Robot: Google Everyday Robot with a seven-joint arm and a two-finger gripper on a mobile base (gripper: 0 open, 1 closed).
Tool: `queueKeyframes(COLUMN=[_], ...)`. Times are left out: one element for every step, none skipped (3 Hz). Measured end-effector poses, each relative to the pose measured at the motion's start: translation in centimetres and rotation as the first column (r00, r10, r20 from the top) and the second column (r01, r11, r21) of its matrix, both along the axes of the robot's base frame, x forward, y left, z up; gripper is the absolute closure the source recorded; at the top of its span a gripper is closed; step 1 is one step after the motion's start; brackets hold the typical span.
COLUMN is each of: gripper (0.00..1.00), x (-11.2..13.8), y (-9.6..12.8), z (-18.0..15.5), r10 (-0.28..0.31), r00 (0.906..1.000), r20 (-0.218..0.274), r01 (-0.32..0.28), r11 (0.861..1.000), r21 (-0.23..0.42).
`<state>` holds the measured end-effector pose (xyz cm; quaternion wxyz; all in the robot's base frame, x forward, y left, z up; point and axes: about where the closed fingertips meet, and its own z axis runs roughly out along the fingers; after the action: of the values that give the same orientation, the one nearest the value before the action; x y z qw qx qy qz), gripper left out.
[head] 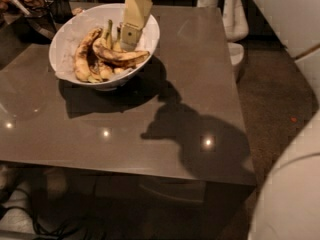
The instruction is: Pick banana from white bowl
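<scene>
Camera view: claw [129, 36] above white bowl [64, 40], near banana [94, 63], grip state unclear.

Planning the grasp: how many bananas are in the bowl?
4 visible in the white bowl: left banana, dark banana beside it, front banana, green-stemmed banana behind. Others may hide. The gripper hangs over them.

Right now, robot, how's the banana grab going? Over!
Gripper low over white bowl. Banana lying inside, not gripped. Other bananas crowd it.
</scene>
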<state>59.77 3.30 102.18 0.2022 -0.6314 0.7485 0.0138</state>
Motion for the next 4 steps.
queueKeyframes(gripper=[0.00, 0.01, 0.04, 0.02], x=[0.8, 1.9, 2.9, 4.0], y=[4.1, 7.1, 8.3, 8.1], z=[-1.0, -2.2, -3.2, -4.3], r10=[0.055, 0.074, 0.057, 0.001], r00=[0.9969, 0.9916, 0.9882, 0.9834], r20=[-0.056, -0.106, -0.142, -0.181], r01=[-0.054, -0.068, -0.047, 0.014], r11=[0.998, 0.996, 0.996, 0.997], r21=[0.032, 0.054, 0.071, 0.079])
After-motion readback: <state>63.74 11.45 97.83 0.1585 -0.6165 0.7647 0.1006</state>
